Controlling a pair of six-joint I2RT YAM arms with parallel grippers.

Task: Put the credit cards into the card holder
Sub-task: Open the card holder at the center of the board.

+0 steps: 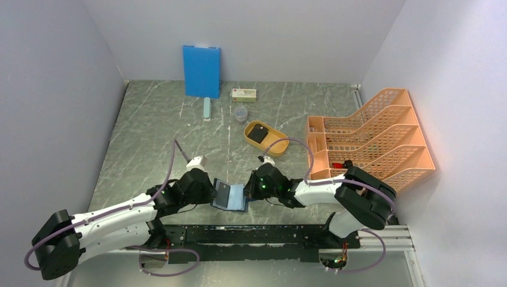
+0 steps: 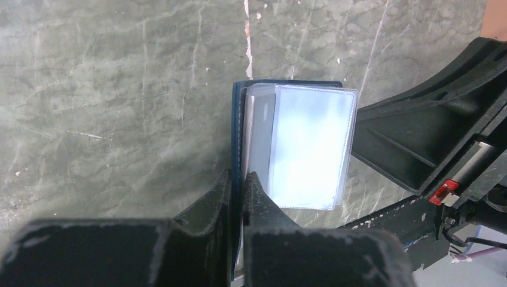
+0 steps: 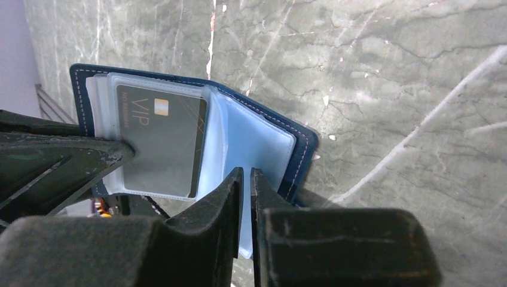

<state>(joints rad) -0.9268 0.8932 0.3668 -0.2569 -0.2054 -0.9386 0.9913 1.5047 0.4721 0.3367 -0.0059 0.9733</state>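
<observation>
The card holder [image 1: 230, 195] is open and held up between my two grippers near the table's front edge. It has a dark navy cover [image 3: 302, 155], a light blue inside and clear sleeves [image 2: 305, 143]. A dark card marked VIP [image 3: 161, 140] sits in one clear sleeve. My left gripper [image 1: 209, 192] is shut on the navy cover's edge [image 2: 238, 179]. My right gripper [image 1: 254, 188] is opening at a light blue inner leaf [image 3: 247, 173]. A dark card-like thing [image 1: 258, 133] lies in the yellow-orange oval tray [image 1: 281, 146] behind the grippers.
A large blue board [image 1: 201, 70] leans on the back wall. A small box [image 1: 244, 94], a clear cup [image 1: 240, 113] and a pale stick [image 1: 207, 109] lie near it. An orange file rack [image 1: 370, 137] stands at the right.
</observation>
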